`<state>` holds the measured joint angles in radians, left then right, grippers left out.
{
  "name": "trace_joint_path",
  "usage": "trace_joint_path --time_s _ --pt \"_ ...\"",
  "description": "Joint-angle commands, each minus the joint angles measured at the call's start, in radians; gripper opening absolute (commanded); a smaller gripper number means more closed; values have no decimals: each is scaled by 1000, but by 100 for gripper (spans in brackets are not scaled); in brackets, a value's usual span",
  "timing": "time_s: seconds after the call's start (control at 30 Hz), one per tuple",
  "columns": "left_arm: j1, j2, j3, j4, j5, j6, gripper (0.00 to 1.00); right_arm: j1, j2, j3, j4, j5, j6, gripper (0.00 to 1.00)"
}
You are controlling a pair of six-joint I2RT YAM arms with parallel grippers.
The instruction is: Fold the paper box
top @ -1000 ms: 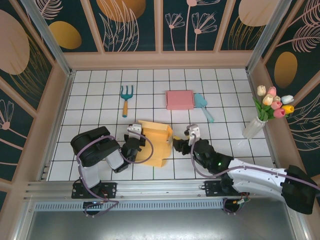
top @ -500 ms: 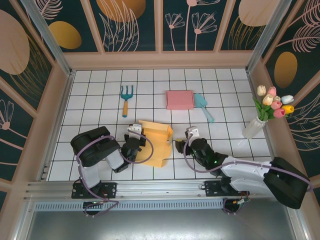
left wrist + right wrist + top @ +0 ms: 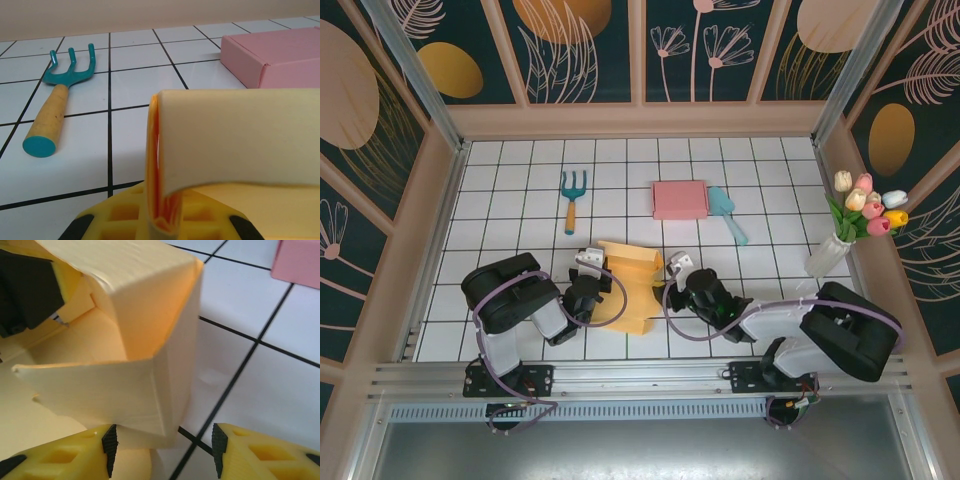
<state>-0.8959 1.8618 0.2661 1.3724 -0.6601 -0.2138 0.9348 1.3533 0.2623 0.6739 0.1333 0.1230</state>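
Beside paper box (image 3: 635, 300) — right jaws now closer.

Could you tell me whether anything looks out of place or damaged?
Nothing looks spilled or damaged. Only the yellow paper box sits askew, half folded with a loose flap, one wall pinched in the left gripper. The pink box, fork and trowel lie flat; the vase stands upright.
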Motion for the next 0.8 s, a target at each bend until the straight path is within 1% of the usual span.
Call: trace_joint_path --time_s 0.0,0.13,0.23,0.3,0.47,0.77 --pt "-7 21 -5 -55 44 8 0 4 27 45 82 -41 -51 54" --pt "-7 21 -6 -55 46 9 0 7 63 72 89 -23 -50 53" --pt "-8 21 -6 -55 46 9 0 11 99 93 106 22 -34 53" --pt "-8 20 -7 -55 46 8 0 26 132 96 148 89 -25 52" --pt "-8 20 -5 -59 47 9 0 56 218 109 232 217 -20 48" --pt "-8 22 -1 -68 41 4 0 73 350 133 335 406 15 47"
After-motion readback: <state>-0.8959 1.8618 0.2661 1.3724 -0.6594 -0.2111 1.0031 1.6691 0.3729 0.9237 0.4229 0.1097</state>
